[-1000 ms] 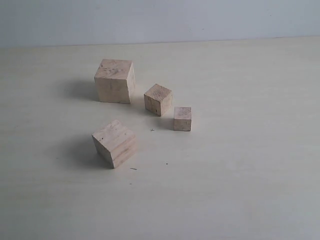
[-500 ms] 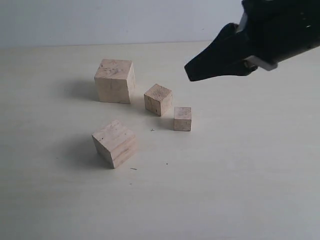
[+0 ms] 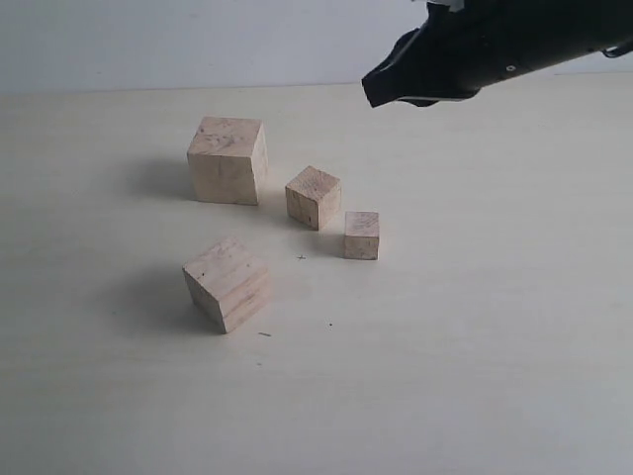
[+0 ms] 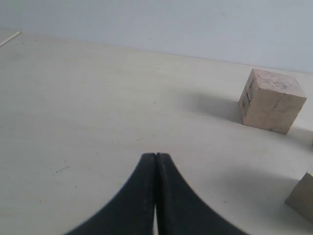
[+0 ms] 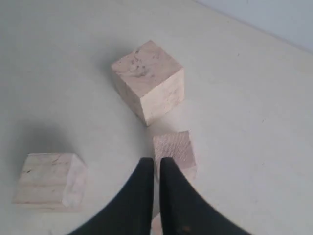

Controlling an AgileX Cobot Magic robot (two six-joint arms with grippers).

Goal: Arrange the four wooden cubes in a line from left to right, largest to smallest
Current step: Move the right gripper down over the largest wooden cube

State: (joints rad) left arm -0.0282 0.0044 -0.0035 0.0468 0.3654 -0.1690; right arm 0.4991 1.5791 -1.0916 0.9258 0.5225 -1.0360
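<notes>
Four pale wooden cubes sit on the table. The largest cube (image 3: 226, 158) (image 4: 271, 100) (image 5: 146, 81) is at the back left. In front of it, turned at an angle, lies the second-largest cube (image 3: 226, 283) (image 5: 49, 181). The third cube (image 3: 314, 196) (image 5: 175, 152) and the smallest cube (image 3: 362, 236) lie to the right, close together. My right gripper (image 3: 381, 89) (image 5: 152, 160) hangs high above the table at the back right, slightly open and holding nothing. My left gripper (image 4: 155, 155) is shut, high over bare table, and does not show in the exterior view.
The pale tabletop (image 3: 475, 327) stretches wide on all sides of the cubes, with a light wall (image 3: 198, 40) behind it. Part of another cube (image 4: 303, 196) shows at the edge of the left wrist view.
The right arm came into the exterior view from the upper right, then shifted toward the back. The cubes have not moved.
</notes>
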